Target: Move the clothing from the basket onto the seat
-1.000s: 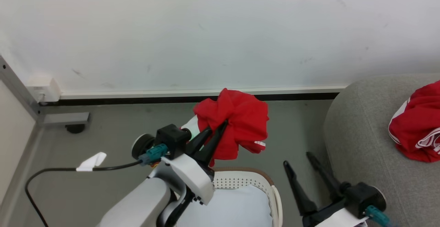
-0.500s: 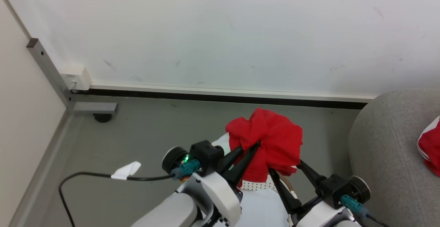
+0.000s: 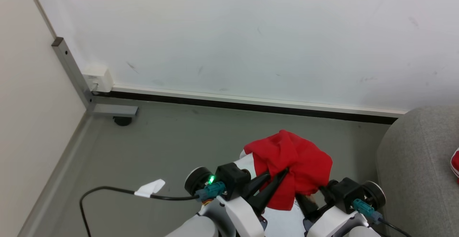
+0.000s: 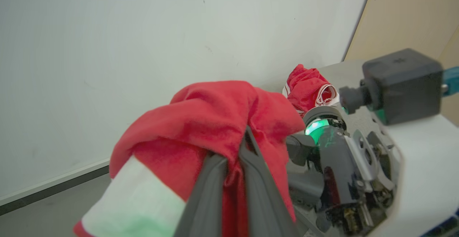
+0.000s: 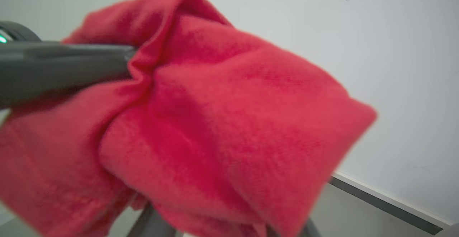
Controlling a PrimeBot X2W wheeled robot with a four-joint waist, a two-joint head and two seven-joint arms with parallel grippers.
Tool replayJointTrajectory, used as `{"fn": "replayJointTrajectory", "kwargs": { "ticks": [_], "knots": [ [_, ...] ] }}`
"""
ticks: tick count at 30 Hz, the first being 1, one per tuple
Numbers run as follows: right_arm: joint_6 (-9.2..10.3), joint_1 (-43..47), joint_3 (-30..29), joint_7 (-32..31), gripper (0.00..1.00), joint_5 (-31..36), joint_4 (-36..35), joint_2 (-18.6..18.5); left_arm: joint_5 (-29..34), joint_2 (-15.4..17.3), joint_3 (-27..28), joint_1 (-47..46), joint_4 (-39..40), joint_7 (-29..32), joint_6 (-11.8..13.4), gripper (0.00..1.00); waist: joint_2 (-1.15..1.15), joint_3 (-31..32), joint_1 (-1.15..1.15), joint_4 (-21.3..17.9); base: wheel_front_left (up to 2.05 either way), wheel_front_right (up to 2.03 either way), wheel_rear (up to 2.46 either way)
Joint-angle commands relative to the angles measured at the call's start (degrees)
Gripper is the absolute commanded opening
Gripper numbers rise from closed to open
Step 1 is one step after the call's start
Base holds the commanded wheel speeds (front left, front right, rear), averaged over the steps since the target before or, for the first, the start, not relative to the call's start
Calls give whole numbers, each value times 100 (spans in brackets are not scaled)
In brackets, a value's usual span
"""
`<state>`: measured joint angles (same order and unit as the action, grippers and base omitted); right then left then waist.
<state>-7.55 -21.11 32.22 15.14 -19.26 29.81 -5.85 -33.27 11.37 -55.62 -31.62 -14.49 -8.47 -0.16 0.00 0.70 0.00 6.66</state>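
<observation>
Left jaws are clamped together on a bunched red garment (image 3: 297,161), fingers (image 3: 267,186) pinching a fold at its near side; the left wrist view shows cloth (image 4: 215,115) squeezed tight btwn the two fingers (image 4: 256,179), w/ a white panel (image 4: 136,201) hanging lower left. Garment is off the floor (image 3: 172,140), held up in front of the white wall (image 3: 251,32), over the pale bottom of the basket (image 3: 283,221), which peeks out btwn the two arms. It's left of the grey sofa (image 3: 412,165) & not touching it. Right jaws sit at the garment's right side, tips buried under cloth (image 5: 215,122); finger roots (image 5: 147,224) look spread, but can't tell if they pinch anything. A second red garment (image 4: 310,90) w/ white trim lies on the sofa, well apart from the held one; just its edge (image 3: 455,163) shows in the head view. A black cable w/ a white tag (image 3: 150,188) runs from the left wrist out over the floor.
</observation>
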Motion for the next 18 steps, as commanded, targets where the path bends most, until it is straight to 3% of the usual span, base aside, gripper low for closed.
{"fn": "replayJointTrajectory", "kwargs": {
  "ticks": [1, 17, 18],
  "knots": [
    [13, -84, -2, -1, 0, -60, 15, -7, 2, -11, -1, 72, 18, 6, -21, 0, 0, -4, 0, 15, 0, 0, 0],
    [13, 22, -190, -1, 0, -294, -192, 52, -139, 108, 120, 1, -10, -80, 92, 0, 0, -87, 0, -113, 0, 0, 0],
    [13, 25, -224, 0, 0, -312, -221, 53, -142, 108, 119, 2, -12, -85, 101, 4, 0, -89, 0, -125, 0, 0, 0]
  ]
}}
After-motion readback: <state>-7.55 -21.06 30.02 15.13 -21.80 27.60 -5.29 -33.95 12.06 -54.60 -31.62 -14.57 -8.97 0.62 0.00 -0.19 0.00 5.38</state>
